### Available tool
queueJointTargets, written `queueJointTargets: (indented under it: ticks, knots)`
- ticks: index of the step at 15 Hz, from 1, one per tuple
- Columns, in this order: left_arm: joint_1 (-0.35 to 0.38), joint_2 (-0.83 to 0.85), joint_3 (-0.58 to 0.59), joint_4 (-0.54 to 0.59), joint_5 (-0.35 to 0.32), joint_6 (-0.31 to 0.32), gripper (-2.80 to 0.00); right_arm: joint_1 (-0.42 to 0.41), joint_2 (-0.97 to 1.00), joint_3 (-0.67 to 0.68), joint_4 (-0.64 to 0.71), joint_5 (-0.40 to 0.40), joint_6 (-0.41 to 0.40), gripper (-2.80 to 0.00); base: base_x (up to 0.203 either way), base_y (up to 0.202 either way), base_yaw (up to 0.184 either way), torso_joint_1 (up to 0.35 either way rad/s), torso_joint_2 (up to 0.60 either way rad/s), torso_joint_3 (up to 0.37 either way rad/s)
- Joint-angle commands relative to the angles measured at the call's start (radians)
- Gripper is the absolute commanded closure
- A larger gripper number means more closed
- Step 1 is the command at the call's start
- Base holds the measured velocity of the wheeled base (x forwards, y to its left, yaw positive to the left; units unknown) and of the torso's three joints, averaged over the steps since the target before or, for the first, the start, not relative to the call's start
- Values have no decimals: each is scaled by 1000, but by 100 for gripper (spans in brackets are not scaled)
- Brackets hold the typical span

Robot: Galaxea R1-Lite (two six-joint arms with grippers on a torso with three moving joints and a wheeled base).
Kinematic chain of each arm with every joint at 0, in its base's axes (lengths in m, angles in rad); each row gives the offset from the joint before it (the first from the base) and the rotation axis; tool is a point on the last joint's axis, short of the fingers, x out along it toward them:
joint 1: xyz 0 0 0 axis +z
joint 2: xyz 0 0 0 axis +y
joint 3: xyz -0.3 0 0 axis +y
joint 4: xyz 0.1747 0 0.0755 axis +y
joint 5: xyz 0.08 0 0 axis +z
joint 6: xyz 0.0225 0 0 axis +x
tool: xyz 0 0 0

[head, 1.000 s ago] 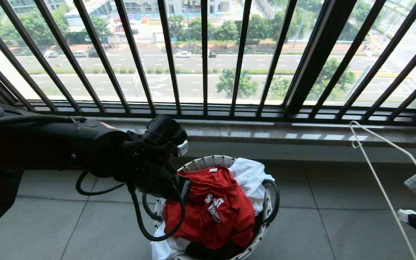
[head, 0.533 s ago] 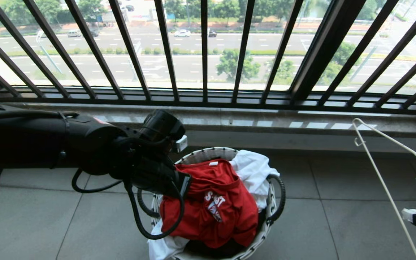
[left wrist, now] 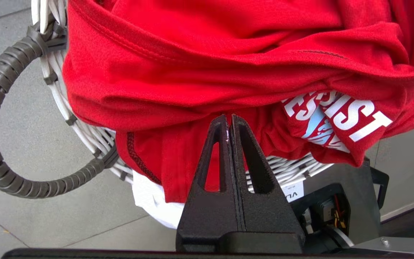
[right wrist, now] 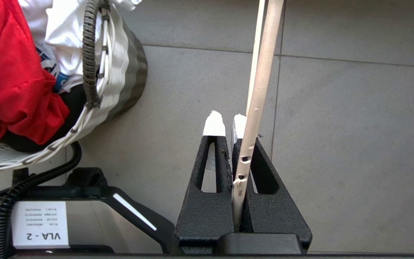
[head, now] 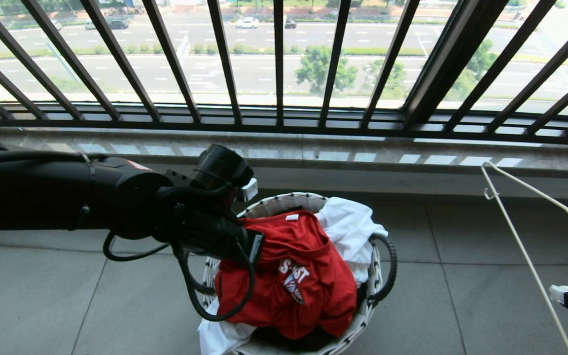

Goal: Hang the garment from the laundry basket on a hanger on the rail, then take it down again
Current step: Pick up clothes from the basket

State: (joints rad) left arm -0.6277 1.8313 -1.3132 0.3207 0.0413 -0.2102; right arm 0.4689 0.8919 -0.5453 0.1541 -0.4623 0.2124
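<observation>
While the head view looks down past the black balcony railing [head: 279,64] to the tiled floor [head: 461,276], the laundry basket [head: 284,204] sits by the sill with the garment [head: 299,281] heaped on top, above a white garment [head: 348,229], so it is the first thing a reach meets. Its left end effector [head: 253,249] comes in at the basket's left edge, pressed against the red cloth. At the right edge the hanger [head: 515,236] stands slanted, carried clear of the basket, presumably kept ready for the shirt.

Seen from the left wrist, the left end effector [left wrist: 229,122] is clenched, its fingers [left wrist: 217,144] meeting at the tips right at a red fold; whether any cloth is pinched between them cannot be told. The shirt spills over the basket rim [left wrist: 84,133], print crumpled to one side.

From the right wrist, the right end effector [right wrist: 225,124] is clamped on the hanger's thin cream wire [right wrist: 261,86], which runs up between the fingers [right wrist: 213,124]. The basket and red cloth lie off to one side.
</observation>
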Motion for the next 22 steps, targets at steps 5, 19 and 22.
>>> queueJointTargets:
  ticks: [5, 19, 22]
  knots:
    - [-1, 88, -94, -67, 2, -13, -280, 0, 4, 1, -1, -2, 1, 0, 0, 0, 0, 0, 0, 0]
    - [33, 146, -117, -34, 3, -58, 0, 0, 12, 22, -2, 2, 4, 0, 0, 0, 0, 0, 0, 0]
    - [-14, 140, -115, 85, 3, -56, 0, 0, 9, 25, -2, 2, 5, 0, 0, 0, 0, 0, 0, 0]
